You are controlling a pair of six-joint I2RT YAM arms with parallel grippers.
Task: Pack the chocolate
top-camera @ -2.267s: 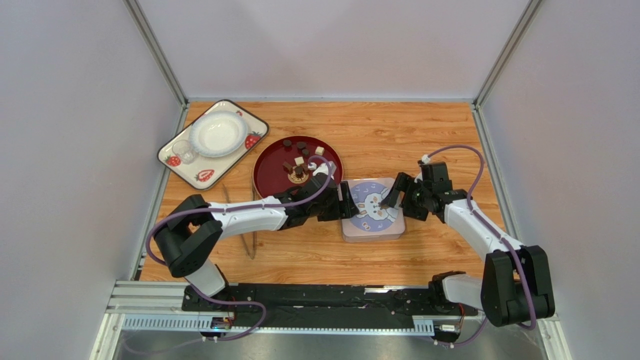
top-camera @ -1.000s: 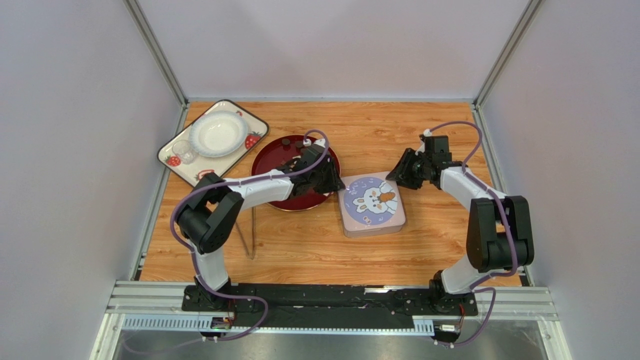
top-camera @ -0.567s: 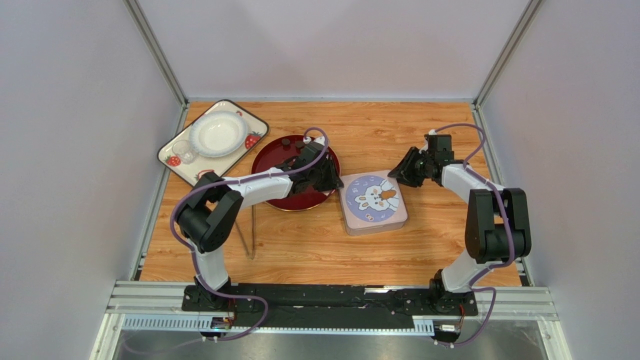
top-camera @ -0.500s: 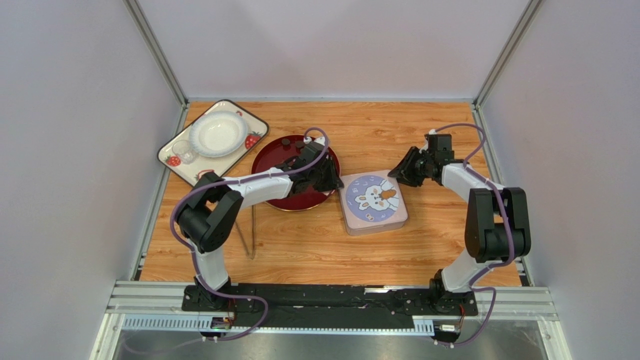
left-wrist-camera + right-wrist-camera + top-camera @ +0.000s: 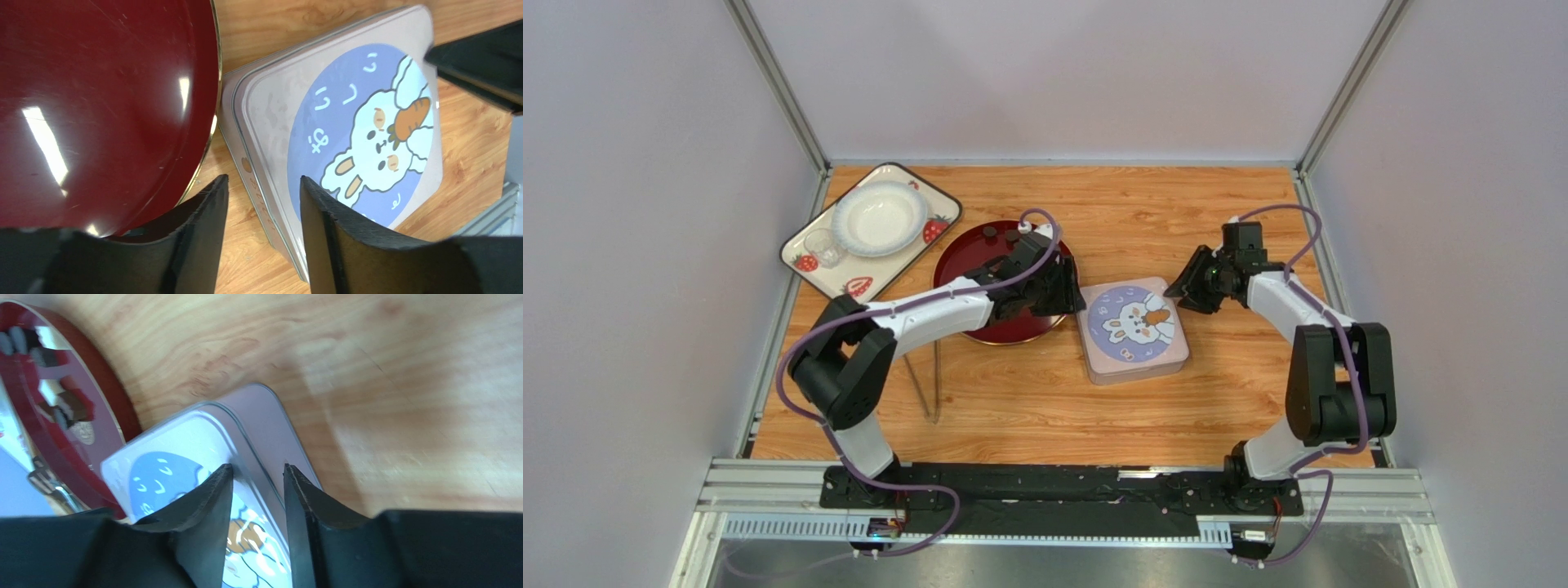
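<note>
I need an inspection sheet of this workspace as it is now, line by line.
Surface: wooden table.
Job's things: chocolate on the red tray; tin beside it, lid on.
Clutter: patterned tray with bowl and small cup; tongs.
Tools: left tool open by the tin's left edge; right tool open over its far right corner.
Cables: purple cable looped along each arm.
Surroundings: grey walls.

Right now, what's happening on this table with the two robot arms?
Both arms are at the closed rabbit tin. The left gripper, jaws open, sits at its edge beside the red tray. The right gripper straddles the tin's far right corner, grip unclear. Several chocolate pieces lie on the tray.
</note>
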